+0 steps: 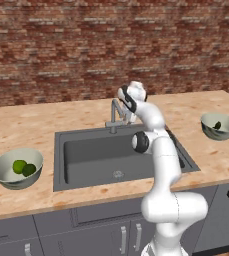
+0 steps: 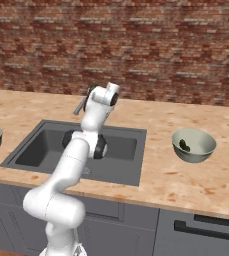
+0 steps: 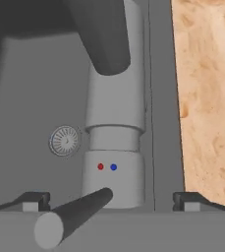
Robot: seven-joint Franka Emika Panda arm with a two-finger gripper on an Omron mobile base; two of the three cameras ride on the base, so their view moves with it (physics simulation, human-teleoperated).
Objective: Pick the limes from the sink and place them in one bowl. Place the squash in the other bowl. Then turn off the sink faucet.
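A: Where is the gripper [image 3: 112,202]?

B: Over the back rim of the sink [image 1: 61,160], right at the faucet [image 3: 115,147]; in the hand view its two dark fingertips [image 3: 33,201] stand far apart at the bottom corners, with the faucet's body between them and nothing held; the small lever [image 3: 72,216] juts toward the camera between the tips, touching neither as far as I can tell.

A: And the limes?

B: Both limes [image 1: 23,167] lie together in the left bowl [image 1: 6,177], which sits on the counter [image 1: 26,125] to the left of the sink; they touch or nearly touch each other.

A: The squash?

B: The squash [image 2: 184,145] rests in the right bowl [image 2: 198,152], on the counter well to the right of the sink; from the left base view only a dark bit of it shows over the bowl's rim.

A: The basin itself?

B: Dark grey, with the round drain [image 3: 65,141] showing; I cannot tell whether water runs from the spout.
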